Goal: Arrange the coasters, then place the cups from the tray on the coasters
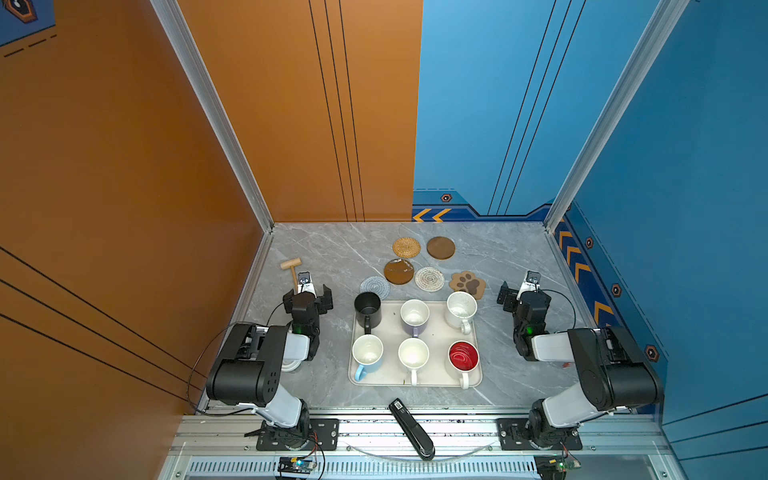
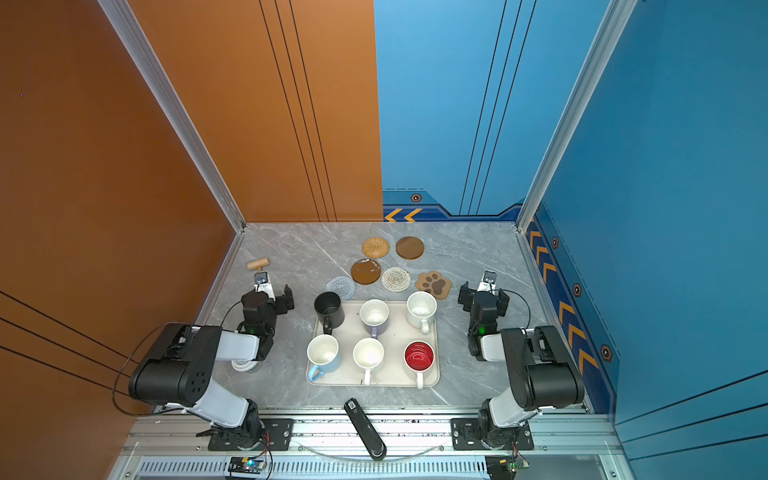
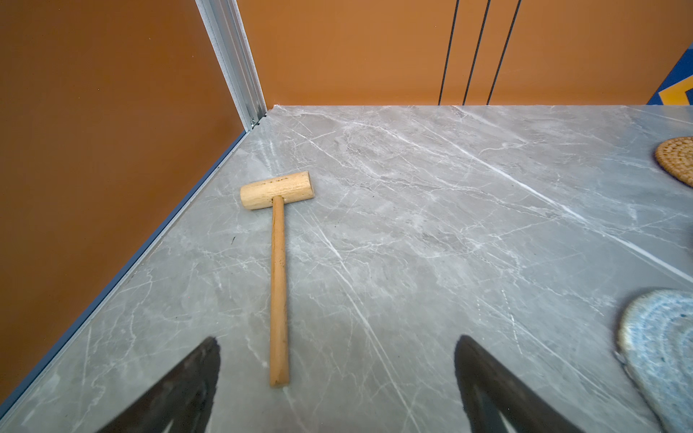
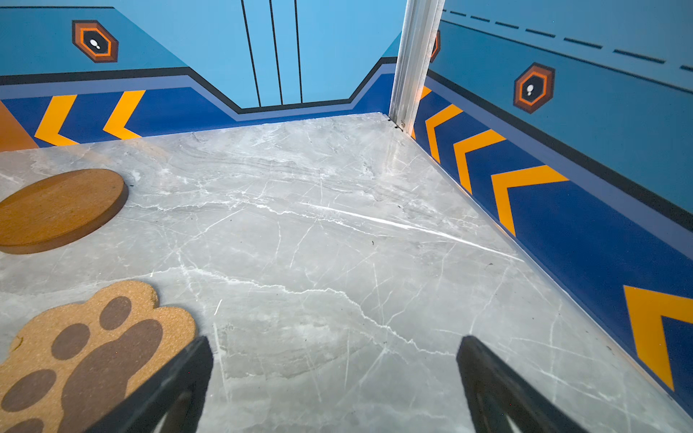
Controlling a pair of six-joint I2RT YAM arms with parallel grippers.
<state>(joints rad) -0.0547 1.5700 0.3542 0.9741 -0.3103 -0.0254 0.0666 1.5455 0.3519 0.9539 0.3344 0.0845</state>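
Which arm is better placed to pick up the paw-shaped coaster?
Probably right: the right gripper is open beside the paw-shaped coaster; the left gripper is across the tray, by the mallet.

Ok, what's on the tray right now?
The tray holds six: black mug, lavender mug, speckled mug in the far row; blue mug, white mug, red-lined mug nearer. Nothing else shows; the tray under the mugs is covered.

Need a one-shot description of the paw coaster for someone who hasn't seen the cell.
Find the cream tray in the middle of the grey marble table. Just past its far right corner, behind the speckled cream mug, lies a flat tan coaster. Unlike the white crocheted round beside it, it is paw-shaped with dark brown pads.
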